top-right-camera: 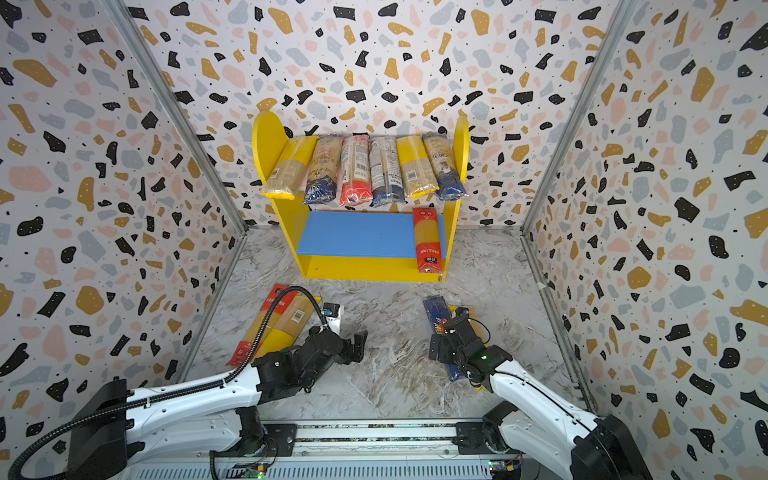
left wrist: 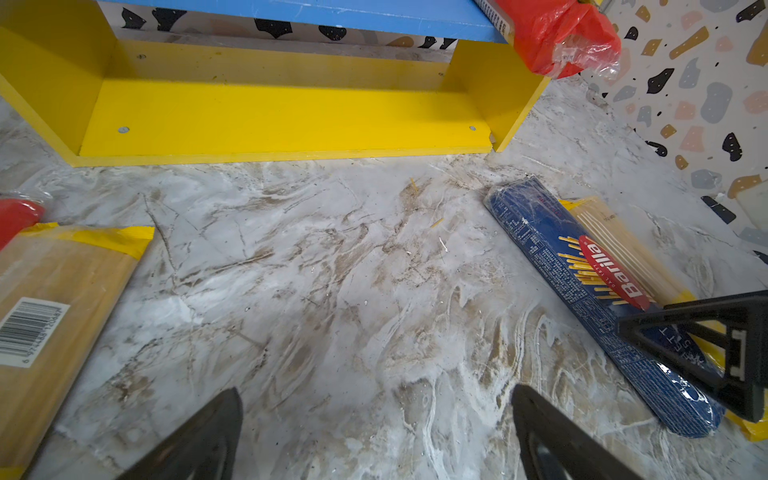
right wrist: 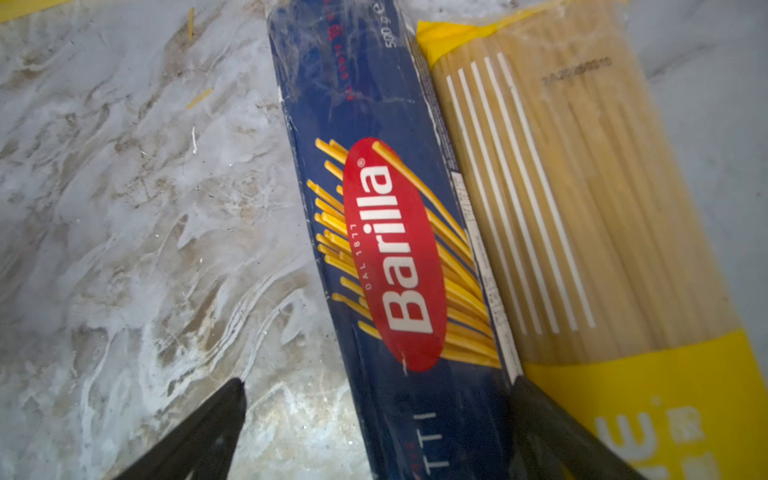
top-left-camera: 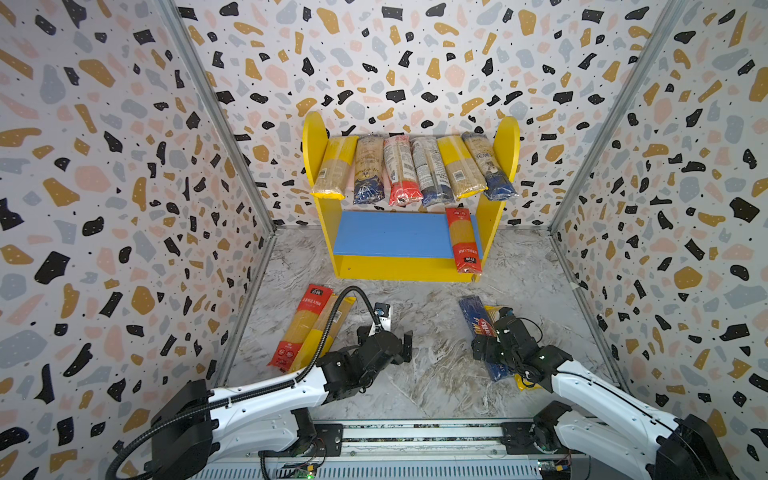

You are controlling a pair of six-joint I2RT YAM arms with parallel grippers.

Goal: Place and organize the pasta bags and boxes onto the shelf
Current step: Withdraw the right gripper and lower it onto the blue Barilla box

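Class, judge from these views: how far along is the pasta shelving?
Done: six packs on the shelf's top, one red pack on the blue board. In hand: nothing gripped; the open right gripper straddles the Barilla; left gripper open. Left: Barilla, the yellow pack beside it, the left pair.

Blue Barilla box [right wrist: 390, 257] lies on the marble counter [right wrist: 145, 208], touching a yellow-ended spaghetti bag [right wrist: 582, 208]; the right tool [right wrist: 378, 384] straddles it, jaws spread.
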